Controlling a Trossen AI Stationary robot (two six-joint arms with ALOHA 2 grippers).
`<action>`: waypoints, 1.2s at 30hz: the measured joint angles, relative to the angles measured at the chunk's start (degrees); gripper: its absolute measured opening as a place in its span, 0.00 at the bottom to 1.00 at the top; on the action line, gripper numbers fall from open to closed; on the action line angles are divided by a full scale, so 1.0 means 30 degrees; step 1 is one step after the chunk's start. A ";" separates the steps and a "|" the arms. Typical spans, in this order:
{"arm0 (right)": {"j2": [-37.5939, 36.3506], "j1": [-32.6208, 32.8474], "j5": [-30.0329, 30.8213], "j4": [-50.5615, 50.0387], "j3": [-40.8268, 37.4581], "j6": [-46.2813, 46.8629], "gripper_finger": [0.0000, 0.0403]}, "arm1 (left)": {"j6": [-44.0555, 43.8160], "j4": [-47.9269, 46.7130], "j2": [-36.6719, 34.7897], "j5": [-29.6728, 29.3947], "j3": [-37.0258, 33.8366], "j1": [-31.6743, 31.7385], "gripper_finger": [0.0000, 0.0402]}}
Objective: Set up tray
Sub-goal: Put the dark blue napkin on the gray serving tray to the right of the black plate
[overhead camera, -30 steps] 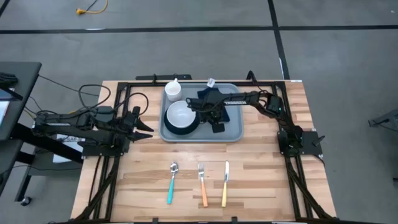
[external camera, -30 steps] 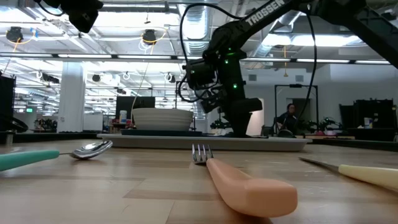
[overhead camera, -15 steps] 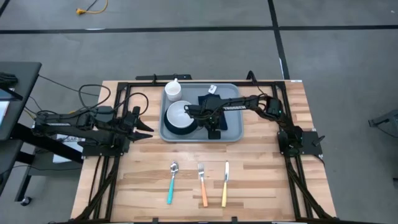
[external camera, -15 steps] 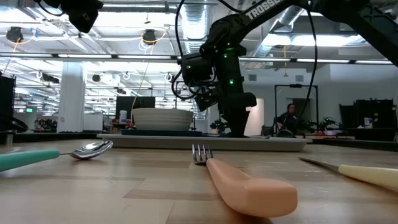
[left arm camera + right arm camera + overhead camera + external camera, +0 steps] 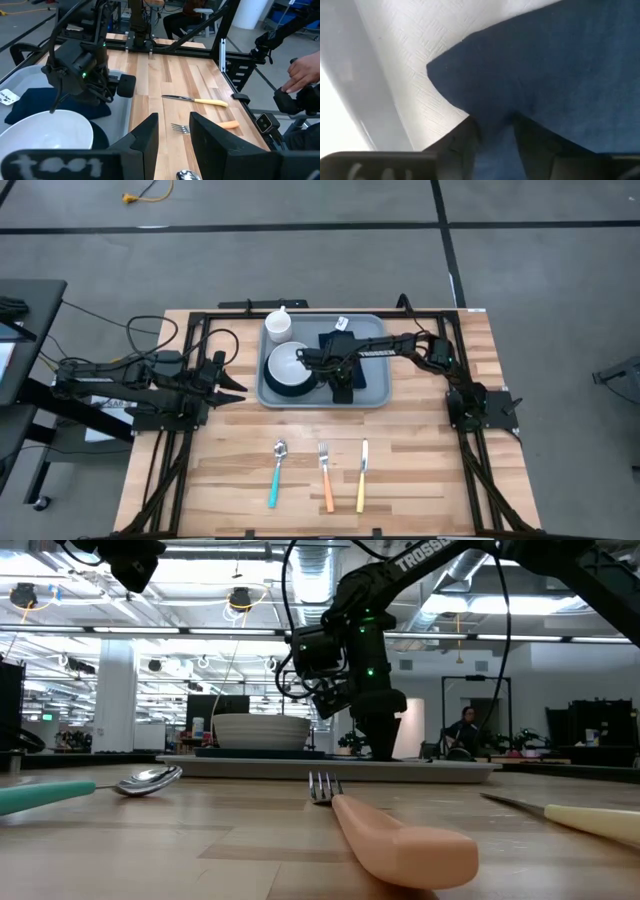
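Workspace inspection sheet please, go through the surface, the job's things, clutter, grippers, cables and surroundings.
Surface: wooden table, no spills seen.
Job's things: tray at the far middle, holding a white bowl on a dark plate, a white cup and a dark blue napkin; spoon, fork and knife lie in a row near the front edge.
Clutter: nothing seen.
Grippers: right gripper down on the napkin, fingers either side of a fold; left gripper waits left of the tray, slightly open, empty.
Cables: black leads along the left arm.
Surroundings: a person's hand beyond the table.

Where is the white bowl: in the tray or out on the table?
In the tray: the bowl sits on a dark plate inside its rim.
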 joint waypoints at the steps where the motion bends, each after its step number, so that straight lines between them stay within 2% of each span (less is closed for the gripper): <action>1: 0.0000 0.0025 0.0022 -0.0001 0.0000 -0.0007 0.33 | 0.0000 0.0000 -0.0001 0.0000 0.0000 0.0000 0.24; 9: -0.0007 0.0700 0.0074 -0.0226 0.0149 -0.0534 0.49 | 0.0007 0.0000 -0.0004 0.0000 0.0000 0.0000 0.24; 16: -0.0011 0.1323 0.0304 -0.1562 0.1678 -0.1541 0.58 | 0.0015 0.0000 -0.0007 0.0000 0.0000 0.0000 0.24; 23: -0.0022 0.0887 0.2446 -0.3224 0.3413 -0.3619 0.57 | 0.0022 -0.0160 -0.0007 0.0000 -0.0007 0.0000 0.24; 30: -0.0029 -0.1367 0.2505 -0.3145 0.3738 -0.5279 0.52 | 0.0015 -0.0423 -0.0004 0.0000 -0.0015 0.0000 0.24; 36: -0.0029 -0.3583 0.2259 -0.1682 0.3738 -0.5866 0.48 | 0.0007 -0.0423 -0.0007 0.0000 -0.0015 0.0000 0.24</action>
